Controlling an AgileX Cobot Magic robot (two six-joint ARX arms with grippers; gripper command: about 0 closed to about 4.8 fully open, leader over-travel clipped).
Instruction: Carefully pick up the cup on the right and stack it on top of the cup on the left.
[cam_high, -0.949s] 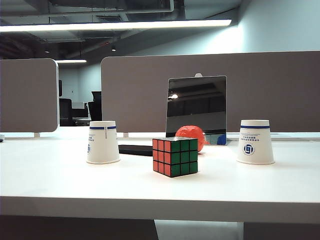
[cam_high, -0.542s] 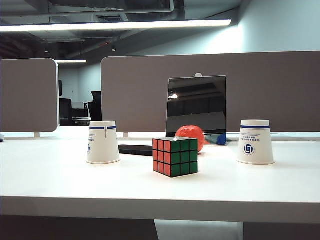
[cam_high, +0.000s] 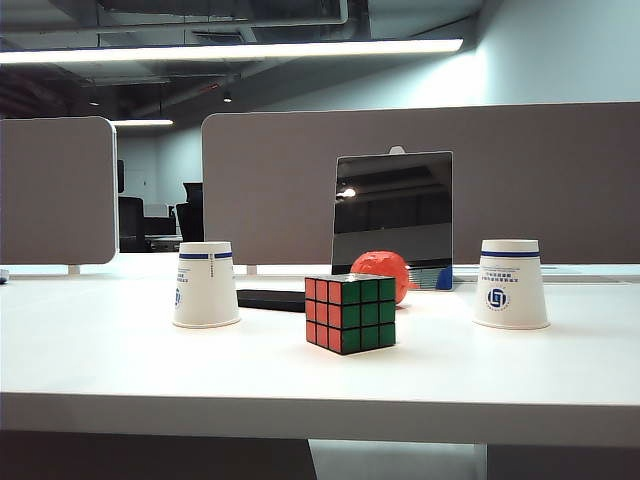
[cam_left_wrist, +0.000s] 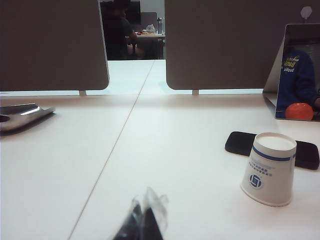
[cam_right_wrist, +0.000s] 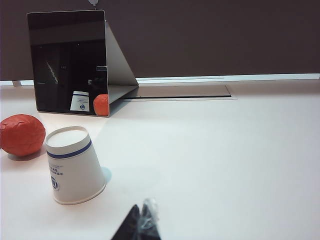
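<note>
Two white paper cups sit upside down on your white table, well apart, with a Rubik's cube between them and nearer the front edge. The cup on the right stands toward the right edge, rim down, blue band near its top; the cup on the left stands toward the left side, same pose, nothing stacked on it yet. Just behind the left one lies a flat black phone-like slab, and behind the cube there's an orange-red ball in front of a propped-up dark mirror near the back edge. Your left gripper only shows in its wrist view, low over bare table, tips pressed together, holding nothing, with the left cup ahead and off to one side. Your right gripper looks the same in its wrist view: fingers closed tight, nothing between them, the right cup close ahead beside the ball. Neither gripper touches a cup.
</note>
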